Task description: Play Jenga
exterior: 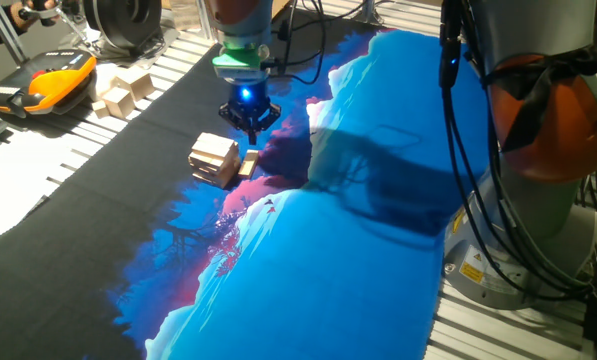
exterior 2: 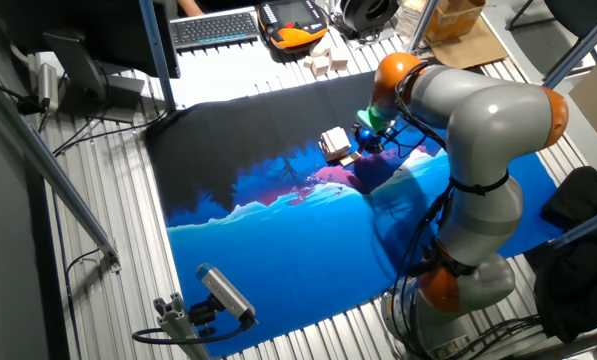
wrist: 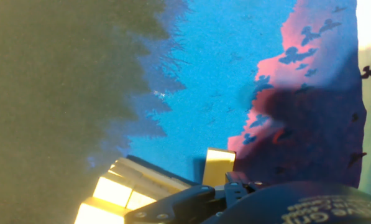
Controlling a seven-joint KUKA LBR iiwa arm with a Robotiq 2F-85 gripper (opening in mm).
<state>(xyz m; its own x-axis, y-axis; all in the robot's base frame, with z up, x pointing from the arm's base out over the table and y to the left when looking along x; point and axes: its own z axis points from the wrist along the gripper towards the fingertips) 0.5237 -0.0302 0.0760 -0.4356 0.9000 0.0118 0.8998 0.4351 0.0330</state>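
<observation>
The Jenga stack [exterior: 214, 158] is a low pile of pale wooden blocks in crossed layers on the dark part of the printed cloth. It also shows in the other fixed view [exterior 2: 334, 142] and at the bottom left of the hand view [wrist: 124, 188]. Its single matching block [exterior: 248, 163] lies just right of the stack, also in the hand view [wrist: 220, 167]. My gripper [exterior: 250, 134] hangs just above and behind the single block, touching nothing. Its fingers come together to a point and hold nothing. It also shows in the other fixed view [exterior 2: 363, 140].
Chunkier pale wooden cubes [exterior: 123, 95] sit grouped at the cloth's far left edge, next to an orange pendant [exterior: 58, 80]. A keyboard [exterior 2: 213, 27] lies beyond the cloth. The arm's body [exterior 2: 478, 150] rises over the blue part of the cloth [exterior: 378, 250].
</observation>
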